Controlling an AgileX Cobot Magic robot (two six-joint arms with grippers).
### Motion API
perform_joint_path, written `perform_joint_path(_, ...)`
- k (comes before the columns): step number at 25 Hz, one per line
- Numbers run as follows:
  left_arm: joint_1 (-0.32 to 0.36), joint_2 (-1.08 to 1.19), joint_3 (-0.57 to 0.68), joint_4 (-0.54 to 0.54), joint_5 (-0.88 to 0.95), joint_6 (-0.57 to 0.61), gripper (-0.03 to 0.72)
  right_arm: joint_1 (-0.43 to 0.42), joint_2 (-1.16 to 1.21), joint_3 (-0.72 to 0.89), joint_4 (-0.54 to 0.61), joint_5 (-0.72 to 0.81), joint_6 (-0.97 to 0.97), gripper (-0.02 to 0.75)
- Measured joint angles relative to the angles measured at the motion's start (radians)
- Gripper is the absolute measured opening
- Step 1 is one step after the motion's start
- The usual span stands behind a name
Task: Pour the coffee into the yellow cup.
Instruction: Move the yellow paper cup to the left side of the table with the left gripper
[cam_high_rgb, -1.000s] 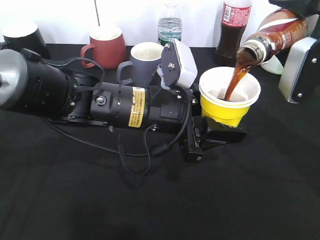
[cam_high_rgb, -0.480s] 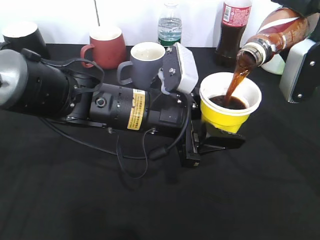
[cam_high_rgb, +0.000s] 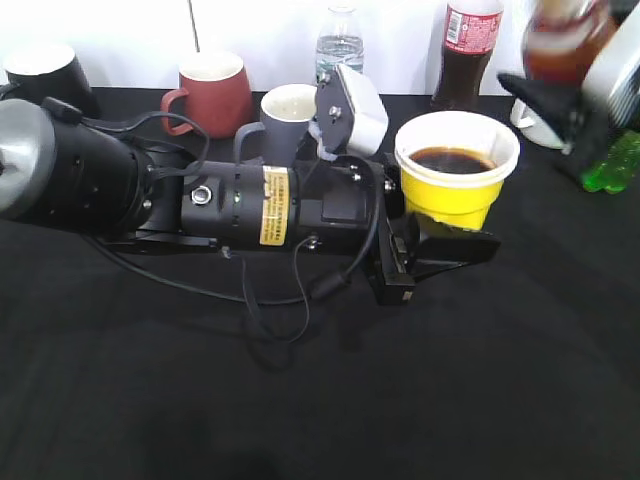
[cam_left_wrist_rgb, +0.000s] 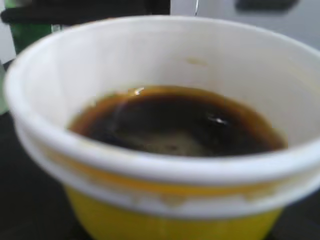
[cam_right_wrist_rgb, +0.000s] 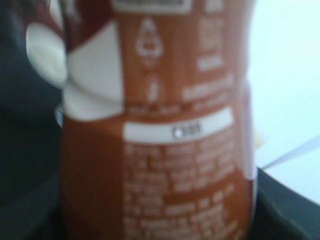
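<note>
So here's your view. The yellow cup (cam_high_rgb: 456, 172) is held up above the black table (cam_high_rgb: 300, 400), right of centre, and it's got dark coffee in it, the surface sitting a bit below the white rim. Your left gripper (cam_high_rgb: 430, 255) is down at the base of that cup, with one black finger (cam_high_rgb: 455, 250) sticking out under its front side. The arm reaches in above the table from the left. From the left wrist camera the cup fills the whole picture, so you're right up against it, but the fingers don't show there, though they're clamped on the cup.

The coffee (cam_high_rgb: 560, 45) bottle is up at the top right corner, above and to the right of the cup, well clear of its rim, and blurred. Your right gripper (cam_high_rgb: 560, 95) is clenched around it; the right wrist camera shows nothing but its orange-brown label up close.

Behind the cup you've got a grey mug (cam_high_rgb: 285, 115), a red-brown mug (cam_high_rgb: 210, 92), a cola bottle (cam_high_rgb: 465, 50) and a clear water bottle (cam_high_rgb: 340, 45). A green bottle (cam_high_rgb: 610, 165) peeks out at the right edge.
</note>
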Motion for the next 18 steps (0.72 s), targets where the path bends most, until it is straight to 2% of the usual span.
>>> perform_joint_path(2, 0.007, 0.000, 0.000, -0.069, 0.000, 0.000, 0.442, 0.000, 0.000, 0.002, 0.001, 0.003, 0.411, 0.528)
perform_joint_path(4, 0.059, 0.000, 0.000, -0.085, 0.000, 0.000, 0.442, 0.000, 0.000, 0.004, 0.001, 0.007, 0.556, 0.528)
perform_joint_path(13, 0.518, -0.086, 0.000, -0.037, 0.126, 0.000, 0.442, 0.000, 0.000, 0.007, 0.012, 0.007, 0.579, 0.528)
perform_joint_path(15, 0.566, -0.086, 0.000, -0.037, 0.226, 0.000, 0.442, 0.000, 0.000, 0.007, 0.023, 0.008, 0.579, 0.528)
perform_joint_path(18, 0.586, -0.048, 0.000, -0.061, 0.268, 0.030, 0.442, 0.000, 0.001, 0.007, 0.071, 0.008, 0.579, 0.528)
